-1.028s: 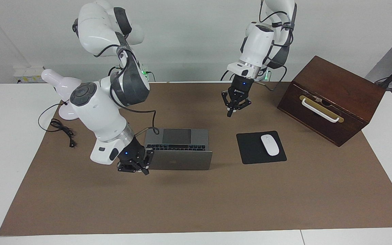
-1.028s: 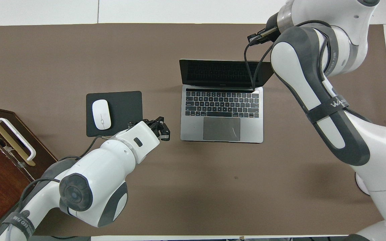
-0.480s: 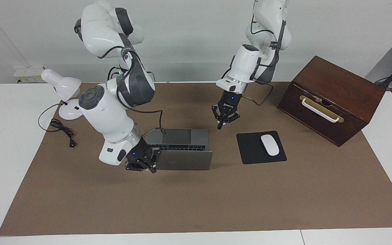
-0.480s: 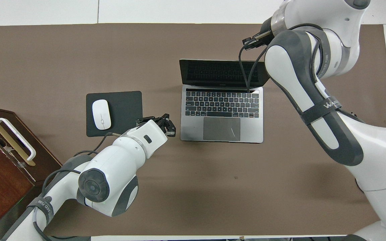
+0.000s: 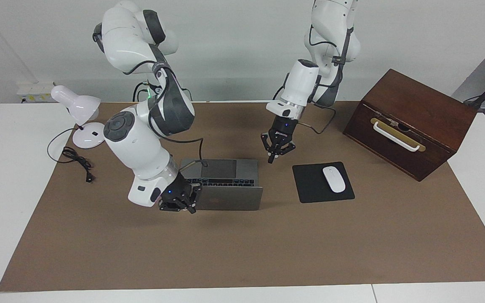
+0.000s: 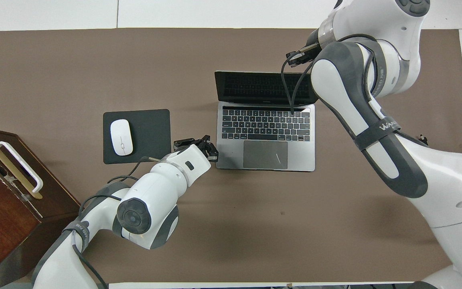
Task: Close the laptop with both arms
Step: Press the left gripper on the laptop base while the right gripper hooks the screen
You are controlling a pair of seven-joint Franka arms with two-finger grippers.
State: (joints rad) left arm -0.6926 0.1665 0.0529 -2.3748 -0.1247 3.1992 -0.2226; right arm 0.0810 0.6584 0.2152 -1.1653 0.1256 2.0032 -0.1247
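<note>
Approaching step: right gripper (image 5: 178,201) at lid edge of open laptop (image 5: 225,198); left gripper (image 5: 278,148), fingers apart, empty (over base corner, laptop's 1 o'clock in the facing view). Right's fingers: cannot tell. Next: push lid down.

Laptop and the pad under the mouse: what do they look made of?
The laptop looks like brushed or matte metal: an even silver-grey shell with a soft sheen, black keys and a smooth grey trackpad. The mouse pad looks like soft matte black fabric or rubber: flat, thin, with rounded corners and no glare. The mouse on it looks like glossy white plastic.
</note>
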